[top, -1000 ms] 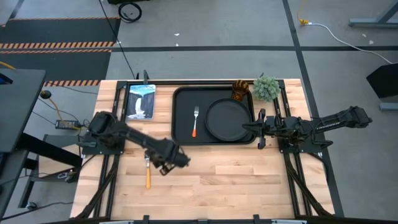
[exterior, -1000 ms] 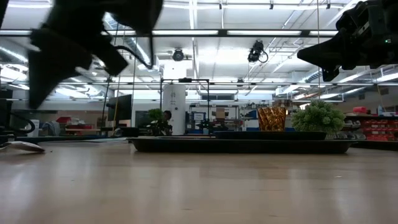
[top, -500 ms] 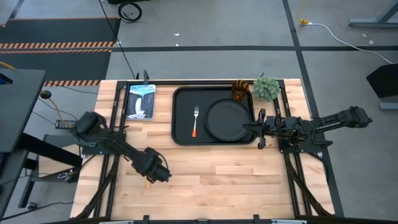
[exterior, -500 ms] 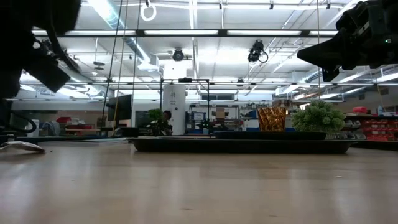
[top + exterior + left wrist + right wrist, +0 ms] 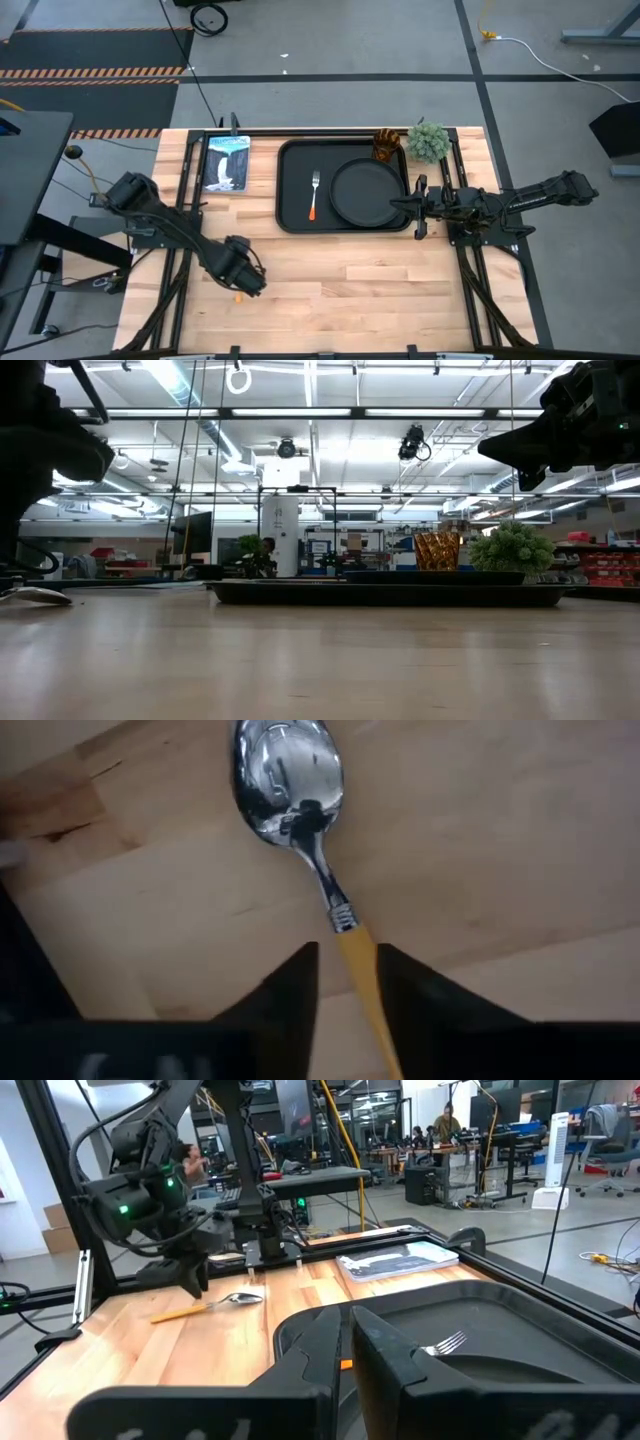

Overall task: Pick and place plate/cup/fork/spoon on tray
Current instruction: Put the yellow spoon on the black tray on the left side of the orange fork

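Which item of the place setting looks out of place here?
The spoon: it lies on the bare table, apart from the tray holding fork, plate and cup. The left gripper straddles its handle.

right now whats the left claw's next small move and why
Probably close on the handle: the left claw is open, its fingers either side of the spoon lying flat on the table, not yet gripped.

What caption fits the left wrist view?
Left gripper straddles the spoon handle on the wooden table, fingers not yet closed.
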`<move>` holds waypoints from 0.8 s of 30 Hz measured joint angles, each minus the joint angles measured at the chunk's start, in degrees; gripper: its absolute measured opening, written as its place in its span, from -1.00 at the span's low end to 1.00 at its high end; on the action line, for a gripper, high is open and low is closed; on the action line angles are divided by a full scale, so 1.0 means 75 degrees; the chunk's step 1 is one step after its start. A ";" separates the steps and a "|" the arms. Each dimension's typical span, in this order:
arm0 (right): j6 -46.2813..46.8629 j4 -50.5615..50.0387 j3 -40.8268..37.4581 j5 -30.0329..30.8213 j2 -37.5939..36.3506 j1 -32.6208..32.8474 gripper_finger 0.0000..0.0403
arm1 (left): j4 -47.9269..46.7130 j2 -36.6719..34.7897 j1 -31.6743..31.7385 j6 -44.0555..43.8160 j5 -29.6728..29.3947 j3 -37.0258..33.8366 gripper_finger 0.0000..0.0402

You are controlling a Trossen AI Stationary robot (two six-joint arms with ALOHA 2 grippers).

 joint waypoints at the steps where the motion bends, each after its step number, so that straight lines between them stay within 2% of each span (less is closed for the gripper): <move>1: 0.0000 0.0000 0.0000 0.0000 -0.0002 0.0001 -0.83 | 0.0043 0.0063 0.0000 -0.0002 -0.0005 0.0000 -0.34; 5: -0.0002 0.0000 0.0000 -0.0001 -0.0001 -0.0001 -0.83 | 0.0059 0.0301 0.0026 -0.0120 -0.0021 0.0000 -0.10; 9: 0.0001 0.0000 0.0000 0.0001 -0.0002 0.0002 -0.83 | 0.0072 0.0489 0.0099 -0.0184 0.0114 0.0000 -0.03; 13: 0.0000 0.0000 0.0000 0.0000 0.0000 0.0001 -0.83 | 0.0081 0.0725 0.0149 -0.0183 0.0296 0.0000 -0.11; 20: -0.0001 0.0000 0.0000 0.0001 0.0000 0.0001 -0.83 | 0.0232 0.0956 0.0181 -0.0172 0.0544 0.0000 -0.35; 24: -0.0002 0.0000 0.0000 0.0000 -0.0001 0.0002 -0.83 | 0.0847 0.0890 0.0234 -0.0178 0.0662 -0.0306 -0.50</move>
